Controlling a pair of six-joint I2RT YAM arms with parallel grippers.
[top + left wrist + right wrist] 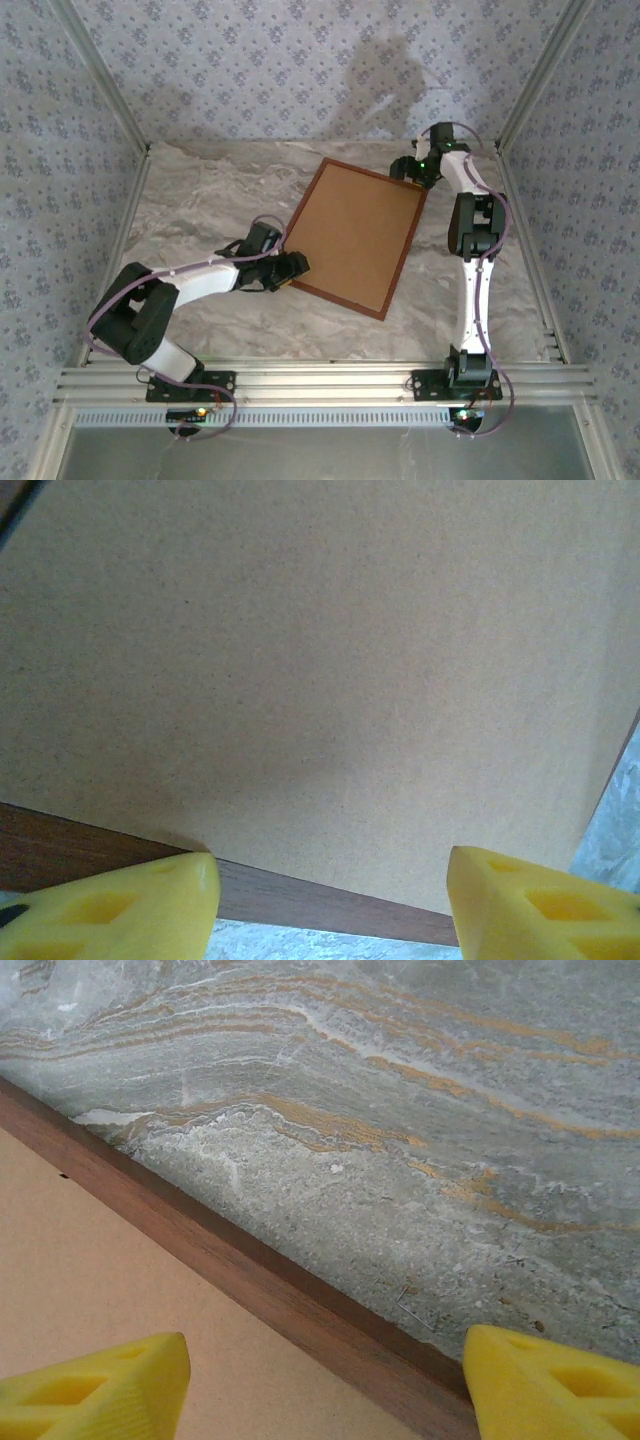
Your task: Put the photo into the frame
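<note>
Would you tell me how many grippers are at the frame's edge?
2. The left gripper is at the near left corner of the frame; the right gripper is at its far right corner.

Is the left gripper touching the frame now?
Cannot tell. In the left wrist view the left gripper hangs at the edge of the frame, but neither contact nor gap shows plainly.

Seemingly parted: left tool, right tool
</note>
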